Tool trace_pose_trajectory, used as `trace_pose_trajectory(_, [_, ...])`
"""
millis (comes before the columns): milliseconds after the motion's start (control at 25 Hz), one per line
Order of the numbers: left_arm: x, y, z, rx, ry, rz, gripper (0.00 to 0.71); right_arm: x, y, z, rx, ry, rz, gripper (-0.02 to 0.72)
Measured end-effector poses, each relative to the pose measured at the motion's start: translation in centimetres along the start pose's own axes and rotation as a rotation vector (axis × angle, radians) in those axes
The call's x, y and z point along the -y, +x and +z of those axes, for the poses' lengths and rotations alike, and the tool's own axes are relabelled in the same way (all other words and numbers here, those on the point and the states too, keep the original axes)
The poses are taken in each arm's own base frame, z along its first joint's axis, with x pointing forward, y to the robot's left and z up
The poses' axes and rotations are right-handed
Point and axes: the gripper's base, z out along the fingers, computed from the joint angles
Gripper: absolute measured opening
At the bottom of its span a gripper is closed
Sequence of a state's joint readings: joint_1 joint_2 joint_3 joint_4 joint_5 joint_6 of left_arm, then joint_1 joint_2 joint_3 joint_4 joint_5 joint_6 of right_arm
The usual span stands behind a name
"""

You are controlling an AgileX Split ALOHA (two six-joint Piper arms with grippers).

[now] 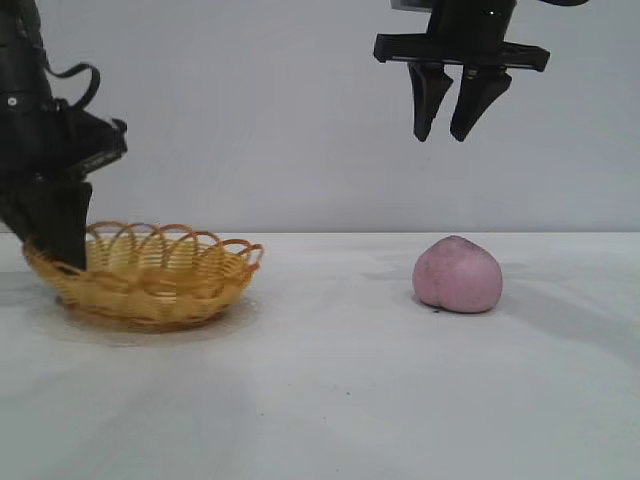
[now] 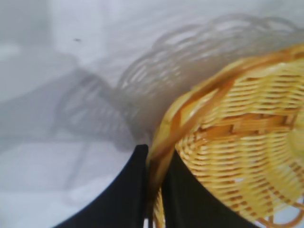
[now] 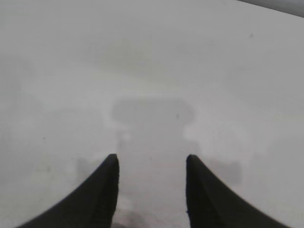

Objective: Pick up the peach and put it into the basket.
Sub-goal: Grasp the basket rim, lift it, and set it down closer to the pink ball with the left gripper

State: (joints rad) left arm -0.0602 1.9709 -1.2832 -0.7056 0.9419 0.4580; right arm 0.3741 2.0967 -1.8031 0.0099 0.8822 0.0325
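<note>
The peach [image 1: 458, 275], pale pink and rounded, lies on the white table at the right. The wicker basket [image 1: 160, 275] stands at the left. My left gripper [image 1: 62, 235] is shut on the basket's left rim; in the left wrist view the rim [image 2: 164, 142] runs between my two black fingers [image 2: 128, 190]. My right gripper [image 1: 445, 135] hangs open and empty high above the peach, slightly to its left. The right wrist view shows its fingertips [image 3: 110, 164] over bare table, with the peach out of view.
The white table [image 1: 330, 400] stretches between basket and peach, with a plain grey wall behind. The basket's shadow [image 2: 95, 104] falls on the table beside it.
</note>
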Motion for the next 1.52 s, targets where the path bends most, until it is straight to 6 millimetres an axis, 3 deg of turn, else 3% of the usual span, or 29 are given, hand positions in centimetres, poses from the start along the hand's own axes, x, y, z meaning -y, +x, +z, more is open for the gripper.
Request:
trace_pose_trajectory(160, [0.8, 3.2, 0.8, 0.079, 0.116, -0.125, 0.000, 0.0, 0.0, 0.0, -0.004, 0.000, 0.000, 0.322])
trace_pose_trajectory(400, [-0.2, 7.1, 3.2, 0.017, 0.100, -0.210, 0.000, 0.0, 0.1, 0.0, -0.008, 0.000, 0.000, 0.322])
trace_pose_trajectory(920, [-0.7, 7.8, 3.3, -0.015, 0.040, -0.154, 0.000, -0.1, 0.1, 0.0, -0.007, -0.014, 0.011, 0.322])
trace_pose_trajectory(960, [-0.7, 7.8, 3.3, -0.019, 0.038, -0.160, 0.063, -0.1, 0.1, 0.0, -0.007, -0.015, 0.013, 0.322])
trace_pose_trajectory(1040, [-0.8, 7.8, 3.3, -0.024, 0.031, -0.160, 0.063, -0.2, 0.1, 0.0, -0.007, -0.017, 0.014, 0.322])
trace_pose_trajectory(1160, [-0.8, 7.9, 3.3, -0.026, 0.033, -0.164, 0.249, -0.2, 0.1, 0.0, -0.007, -0.017, 0.012, 0.322])
trace_pose_trajectory(1280, [-0.8, 7.9, 3.3, -0.031, 0.036, -0.164, 0.366, -0.2, 0.1, 0.0, -0.007, -0.017, 0.012, 0.322])
trace_pose_trajectory(1520, [-1.4, 7.8, 1.9, -0.004, 0.029, -0.165, 0.381, -0.2, 0.1, 0.0, -0.007, -0.018, 0.011, 0.322])
